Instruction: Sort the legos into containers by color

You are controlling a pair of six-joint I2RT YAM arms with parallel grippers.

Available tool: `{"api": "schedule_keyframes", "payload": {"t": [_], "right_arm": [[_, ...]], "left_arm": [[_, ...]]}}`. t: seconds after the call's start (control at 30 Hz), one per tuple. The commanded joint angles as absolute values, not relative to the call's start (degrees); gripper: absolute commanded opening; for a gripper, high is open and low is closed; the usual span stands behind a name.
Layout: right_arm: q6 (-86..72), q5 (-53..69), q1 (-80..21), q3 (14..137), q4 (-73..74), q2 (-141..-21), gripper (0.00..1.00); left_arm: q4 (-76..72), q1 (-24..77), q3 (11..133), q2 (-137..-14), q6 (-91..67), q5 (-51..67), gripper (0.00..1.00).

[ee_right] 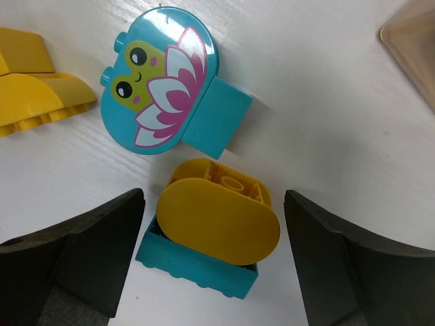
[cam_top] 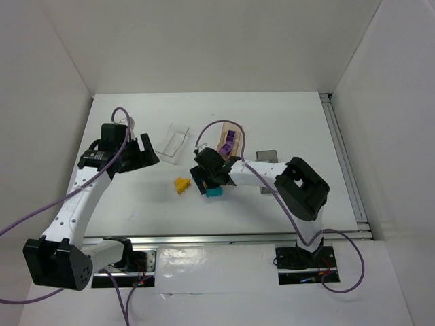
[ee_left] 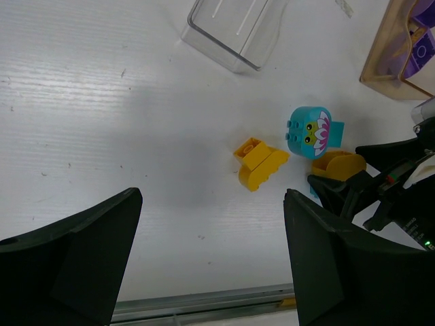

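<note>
My right gripper (cam_top: 212, 178) is open and low over the table. In the right wrist view its fingers straddle a yellow oval brick (ee_right: 217, 221), without touching it. That brick lies on a teal brick (ee_right: 197, 268). A teal brick with a frog and lotus face (ee_right: 163, 81) lies just beyond them. A pair of yellow bricks (cam_top: 181, 185) lies to the left. My left gripper (cam_top: 148, 155) is open and empty, left of the clear tray (cam_top: 172, 142). The tan tray (cam_top: 223, 138) holds purple bricks (cam_top: 230, 141). The dark grey tray (cam_top: 266, 156) stands beside my right arm.
White walls enclose the table on three sides. A metal rail runs along the near edge (ee_left: 204, 302) and another down the right side (cam_top: 343, 163). Purple cables hang from both arms.
</note>
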State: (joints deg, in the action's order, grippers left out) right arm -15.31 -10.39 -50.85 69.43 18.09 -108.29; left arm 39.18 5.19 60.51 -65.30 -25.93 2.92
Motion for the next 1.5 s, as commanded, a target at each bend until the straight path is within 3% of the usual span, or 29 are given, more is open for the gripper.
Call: {"api": "schedule_keyframes", "payload": {"t": [0.0,0.07,0.13,0.2,0.37,0.43,0.57,0.67,0.8,0.87,1.13,1.3,1.47], "right_arm": [[-19.2,-10.5,-51.2,70.7,19.0,-108.8,0.86],[-24.2,-12.3,-51.2,70.7,19.8,-108.3,0.86],[-29.1,-14.4,-51.2,70.0,20.4,-108.3,0.97],[-30.7,-16.0,-51.2,69.5,20.4,-107.8,0.97],[-33.5,-18.1,-52.2,70.7,21.3,-109.2,0.84],[-34.0,-18.7,-52.2,71.4,21.8,-109.8,0.72],[-34.6,-20.7,-52.7,73.3,23.4,-109.8,0.66],[-34.6,-22.1,-53.3,73.3,24.0,-107.4,0.62],[-34.1,-23.4,-52.7,74.4,24.6,-103.6,0.62],[-34.1,-23.4,-52.1,74.4,24.1,-102.8,0.62],[-39.4,-21.2,-50.5,73.7,22.1,-100.3,0.62],[-44.3,-17.8,-49.4,70.2,16.5,-95.9,0.62],[-47.5,-15.0,-48.9,67.8,12.8,-93.4,0.62]], "left_arm": [[38.0,5.7,59.3,-65.3,-26.7,3.9,0.93],[38.0,5.7,59.3,-65.8,-27.3,3.9,0.93],[38.0,5.7,59.3,-65.8,-27.3,3.9,0.93],[38.0,5.7,59.3,-65.8,-27.3,3.9,0.93],[38.0,5.7,59.3,-65.8,-27.3,3.9,0.93],[38.0,5.7,59.3,-65.8,-27.3,3.9,0.93],[38.0,5.7,59.3,-65.8,-27.3,3.9,0.93],[34.9,5.7,57.0,-65.3,-27.9,11.5,0.93],[19.6,6.3,46.6,-62.7,-32.4,35.6,0.94],[11.1,7.7,39.5,-62.0,-39.4,38.7,0.94],[-20.8,13.3,23.1,-57.9,-56.3,36.6,0.96],[-25.1,16.6,17.2,-53.0,-61.3,27.0,0.96],[-32.1,18.0,15.1,-56.3,-64.8,26.9,0.93]]}}
